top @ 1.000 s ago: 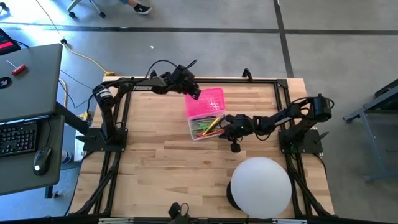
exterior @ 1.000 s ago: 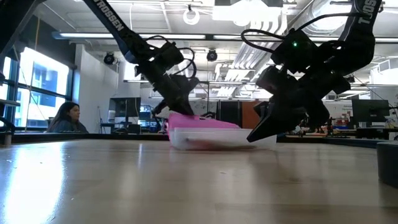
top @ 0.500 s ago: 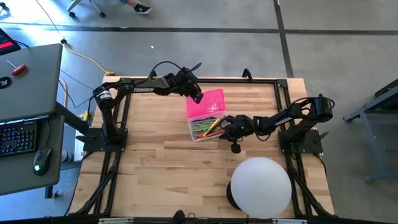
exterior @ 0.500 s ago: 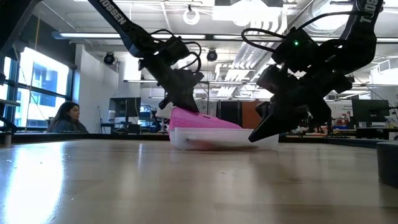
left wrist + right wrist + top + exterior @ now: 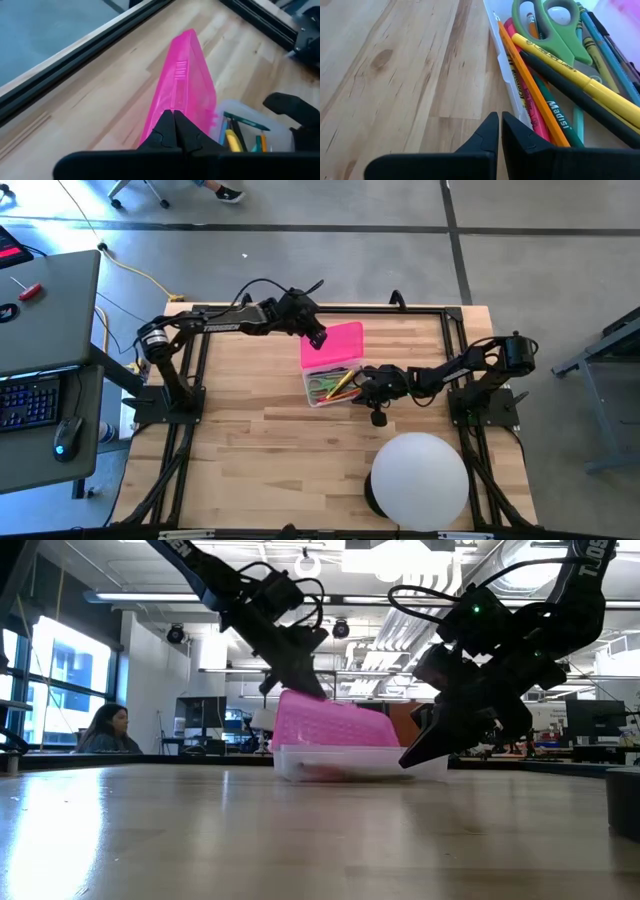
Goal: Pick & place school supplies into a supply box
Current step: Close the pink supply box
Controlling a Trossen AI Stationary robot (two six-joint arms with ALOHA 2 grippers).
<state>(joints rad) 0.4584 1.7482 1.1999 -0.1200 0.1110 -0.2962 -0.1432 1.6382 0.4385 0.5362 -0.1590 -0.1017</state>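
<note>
The supply box is a clear tray on the table with its pink lid hinged along the far side. Orange, yellow, black and green pens and green-handled scissors lie inside it. My left gripper is shut on the lid's far left corner, and the lid stands tilted up over the tray. My right gripper is shut, slanting down with its tips at table height beside the tray's right end. My left gripper pinches the pink lid's free edge near its left corner between both fingers, coming slanting down from the far left. That edge is lifted off the table while the lid's other long edge stays on the tray. My right gripper's shut fingertips stand close against the tray's clear wall; whether they touch it I cannot tell.
A large white dome sits on the near right part of the table. Bare wood lies left of and in front of the box. A dark frame rail runs along the far edge, and a person sits far behind the table.
My left gripper has risen while staying shut on the lid's edge. The pink lid has tipped from almost flat to steeply tilted, its free edge lifted and its hinged edge staying on the tray. The tray has stayed where it was.
</note>
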